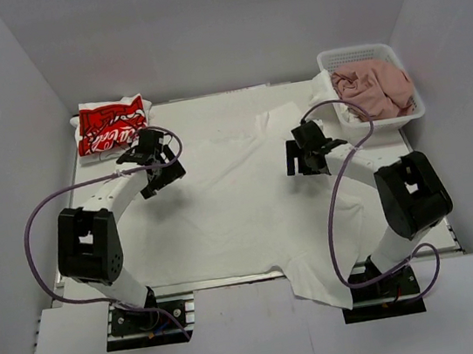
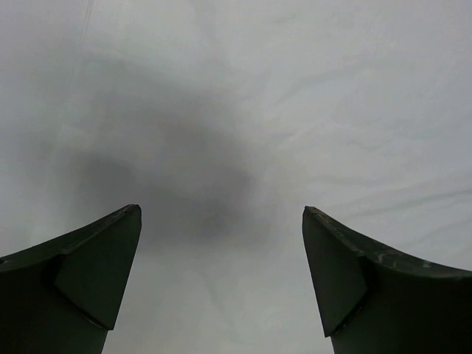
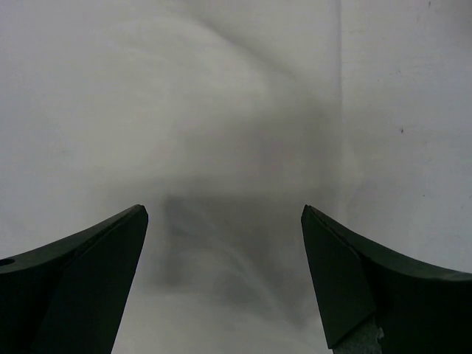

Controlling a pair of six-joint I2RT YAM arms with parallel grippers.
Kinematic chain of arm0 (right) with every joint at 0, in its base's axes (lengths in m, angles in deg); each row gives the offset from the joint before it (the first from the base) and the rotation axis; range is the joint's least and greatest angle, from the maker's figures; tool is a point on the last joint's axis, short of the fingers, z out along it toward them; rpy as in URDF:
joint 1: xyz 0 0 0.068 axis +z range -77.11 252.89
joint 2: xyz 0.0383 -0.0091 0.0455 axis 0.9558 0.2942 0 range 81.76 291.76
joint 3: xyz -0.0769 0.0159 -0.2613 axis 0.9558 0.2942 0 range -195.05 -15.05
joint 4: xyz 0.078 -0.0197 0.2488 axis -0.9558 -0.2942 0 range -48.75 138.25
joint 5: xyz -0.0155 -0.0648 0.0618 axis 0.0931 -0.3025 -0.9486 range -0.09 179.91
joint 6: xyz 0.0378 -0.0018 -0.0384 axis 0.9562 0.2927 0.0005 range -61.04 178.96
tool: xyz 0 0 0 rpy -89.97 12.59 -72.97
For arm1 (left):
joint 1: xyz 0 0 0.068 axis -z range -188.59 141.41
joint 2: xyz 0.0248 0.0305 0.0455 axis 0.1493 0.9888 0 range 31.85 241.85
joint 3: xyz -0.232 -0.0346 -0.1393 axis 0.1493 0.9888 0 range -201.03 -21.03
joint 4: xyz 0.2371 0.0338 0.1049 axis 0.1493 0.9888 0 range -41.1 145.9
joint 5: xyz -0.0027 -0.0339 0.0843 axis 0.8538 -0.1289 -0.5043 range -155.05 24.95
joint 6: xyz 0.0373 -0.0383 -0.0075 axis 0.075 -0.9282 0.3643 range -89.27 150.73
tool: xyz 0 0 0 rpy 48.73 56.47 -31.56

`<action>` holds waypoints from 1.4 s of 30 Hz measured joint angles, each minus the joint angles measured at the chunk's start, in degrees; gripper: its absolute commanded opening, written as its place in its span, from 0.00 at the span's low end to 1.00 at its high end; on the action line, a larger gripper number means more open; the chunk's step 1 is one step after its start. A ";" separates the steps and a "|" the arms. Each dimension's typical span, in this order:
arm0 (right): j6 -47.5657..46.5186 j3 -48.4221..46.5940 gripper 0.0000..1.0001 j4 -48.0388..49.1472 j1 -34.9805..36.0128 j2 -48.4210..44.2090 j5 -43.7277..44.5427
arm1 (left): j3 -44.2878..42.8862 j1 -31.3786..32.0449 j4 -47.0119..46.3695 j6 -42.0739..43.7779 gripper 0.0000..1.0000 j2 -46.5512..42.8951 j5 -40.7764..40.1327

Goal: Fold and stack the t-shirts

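Observation:
A large white t-shirt (image 1: pixel 231 204) lies spread flat over most of the table, its lower right part hanging over the near edge. My left gripper (image 1: pixel 157 166) hovers over its upper left part, open, with only white cloth (image 2: pixel 236 133) between its fingers. My right gripper (image 1: pixel 304 154) stands open over the shirt's upper right part, and only white cloth (image 3: pixel 221 147) shows between its fingers. A folded white t-shirt with red script print (image 1: pixel 110 127) rests at the far left corner. A dusty-pink t-shirt (image 1: pixel 374 87) lies crumpled in the basket.
The white mesh basket (image 1: pixel 418 107) stands at the far right of the table. Grey walls close in the left, back and right sides. Purple cables loop from both arms over the table's sides.

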State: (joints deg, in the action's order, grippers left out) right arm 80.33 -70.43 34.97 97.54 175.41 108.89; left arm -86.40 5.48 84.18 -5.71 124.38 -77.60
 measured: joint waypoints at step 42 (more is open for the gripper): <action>-2.78 -6.95 0.88 -5.01 -13.29 7.41 2.38 | -7.13 -7.48 2.49 1.49 1.00 9.79 -9.44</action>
State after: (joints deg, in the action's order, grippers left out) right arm 77.55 -77.38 29.97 84.25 182.82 111.28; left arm -93.52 -2.00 86.68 -4.23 134.17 -87.04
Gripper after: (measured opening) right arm 0.885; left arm 0.997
